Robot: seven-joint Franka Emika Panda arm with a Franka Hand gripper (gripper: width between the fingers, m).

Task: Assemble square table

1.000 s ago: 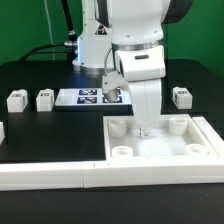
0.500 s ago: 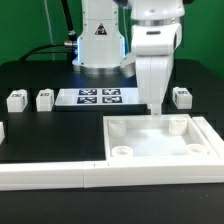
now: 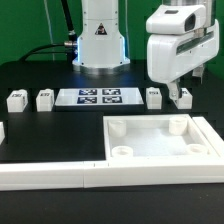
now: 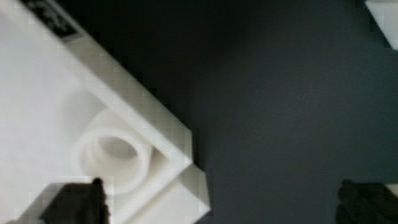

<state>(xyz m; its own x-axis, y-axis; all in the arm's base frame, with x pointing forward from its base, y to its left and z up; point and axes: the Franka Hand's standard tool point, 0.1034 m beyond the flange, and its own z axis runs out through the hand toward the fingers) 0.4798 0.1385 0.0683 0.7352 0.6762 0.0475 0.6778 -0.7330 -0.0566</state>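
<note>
The white square table top (image 3: 160, 141) lies rim up at the front of the exterior view's right, its round corner sockets showing. In the wrist view one of its corners (image 4: 71, 110) shows with a round socket (image 4: 116, 150). My gripper (image 3: 177, 94) hangs behind the top's far right corner, open and empty, close to a tagged white leg (image 3: 185, 98). In the wrist view my gripper (image 4: 221, 200) has its dark fingers (image 4: 71, 200) wide apart, one over the top's corner. Another leg (image 3: 153, 96) stands just to the exterior view's left of the gripper. Two legs (image 3: 15, 100) (image 3: 44, 99) stand at the left.
The marker board (image 3: 100, 97) lies flat behind the top, in front of the arm's base. The long white L-shaped border rail (image 3: 50, 175) runs along the front and up the top's right side. A small white piece (image 3: 2, 130) shows at the left edge.
My gripper has risen out of the table top and moved toward the exterior view's right and back, to beside the right-hand leg. A leg it hid now shows.
</note>
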